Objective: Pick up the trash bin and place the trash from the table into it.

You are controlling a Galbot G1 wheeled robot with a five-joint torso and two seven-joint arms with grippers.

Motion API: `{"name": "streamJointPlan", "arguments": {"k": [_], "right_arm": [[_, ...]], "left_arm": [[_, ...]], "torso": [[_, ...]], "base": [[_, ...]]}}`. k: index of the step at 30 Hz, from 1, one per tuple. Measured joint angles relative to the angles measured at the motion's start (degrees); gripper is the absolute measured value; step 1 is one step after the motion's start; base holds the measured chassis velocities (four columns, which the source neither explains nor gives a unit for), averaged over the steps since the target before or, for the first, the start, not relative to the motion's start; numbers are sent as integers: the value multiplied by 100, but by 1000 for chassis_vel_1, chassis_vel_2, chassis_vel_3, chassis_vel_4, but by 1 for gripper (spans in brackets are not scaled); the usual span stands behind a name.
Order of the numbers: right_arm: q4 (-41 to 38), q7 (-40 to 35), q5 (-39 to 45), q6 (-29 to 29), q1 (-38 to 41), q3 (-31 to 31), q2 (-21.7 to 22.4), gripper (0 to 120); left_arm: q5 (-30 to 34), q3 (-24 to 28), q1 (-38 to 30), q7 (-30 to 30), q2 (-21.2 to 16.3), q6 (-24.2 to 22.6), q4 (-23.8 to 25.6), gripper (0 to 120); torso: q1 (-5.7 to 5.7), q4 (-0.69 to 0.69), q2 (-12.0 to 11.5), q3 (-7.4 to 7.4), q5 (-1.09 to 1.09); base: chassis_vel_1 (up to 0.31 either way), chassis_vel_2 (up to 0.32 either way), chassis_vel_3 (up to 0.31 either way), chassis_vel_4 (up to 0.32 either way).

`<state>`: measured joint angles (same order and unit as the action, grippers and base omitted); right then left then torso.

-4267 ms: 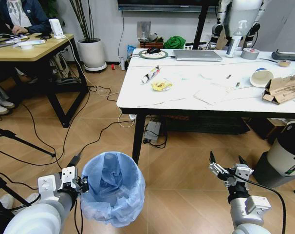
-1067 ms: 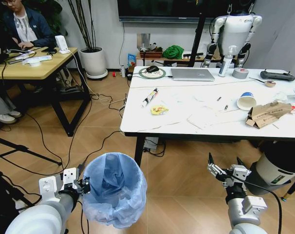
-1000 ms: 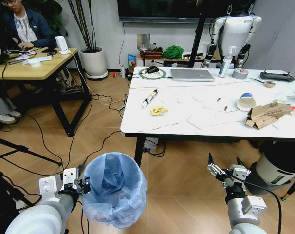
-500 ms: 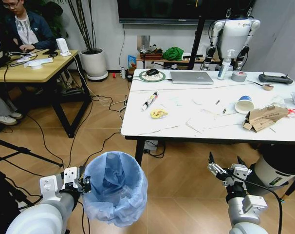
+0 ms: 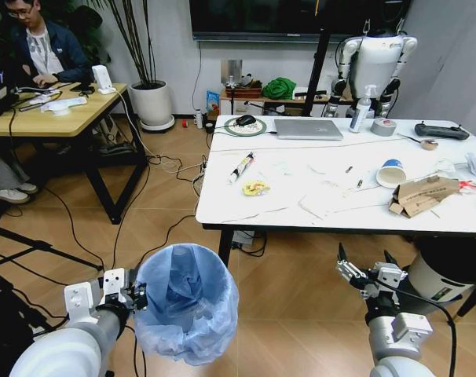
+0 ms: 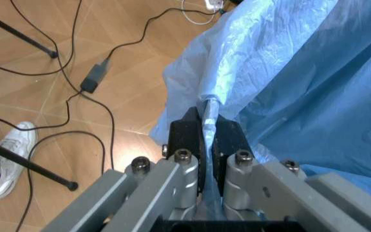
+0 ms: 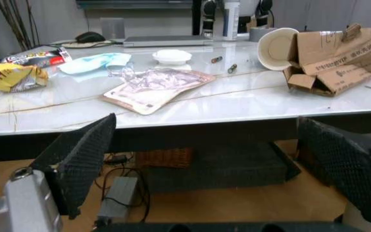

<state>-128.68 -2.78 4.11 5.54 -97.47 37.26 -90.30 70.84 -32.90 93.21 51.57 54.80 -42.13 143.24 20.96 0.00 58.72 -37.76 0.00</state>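
L gripper [image 6: 206, 133] is pinched on the liner rim of the trash bin [image 5: 185, 310], held just to its right. Since a few sec ago the table [image 5: 246, 212] sits farther ahead, more of it in view; camera shifted, trash not yet touched. R gripper [image 5: 370, 269] spread, empty, below table edge. R wrist cam shows cardboard [image 7: 330, 60], cup [image 7: 277, 48], yellow wrapper [image 7: 8, 77] ahead and above.

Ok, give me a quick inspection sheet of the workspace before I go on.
Surface: white table, litter spread across it.
Job's things: trash bin held off the table's near corner; paper cup, cardboard, yellow wrapper on top.
Clutter: laptop, tape roll.
Grippers: left gripper shut on the bin's rim; right gripper open, below the table's edge.
Cables: across the floor.
Surroundings: wooden desk, potted plant.
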Motion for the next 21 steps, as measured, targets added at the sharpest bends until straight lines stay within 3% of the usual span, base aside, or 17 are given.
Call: {"name": "streamJointPlan", "arguments": {"k": [21], "right_arm": [[6,3,12,13,7,-15,-14,100]], "left_arm": [[-45,11,9,-56,22,0,0,0]], "torso": [[282,0,644,-362,0]], "base": [[0,0,0,0]]}}
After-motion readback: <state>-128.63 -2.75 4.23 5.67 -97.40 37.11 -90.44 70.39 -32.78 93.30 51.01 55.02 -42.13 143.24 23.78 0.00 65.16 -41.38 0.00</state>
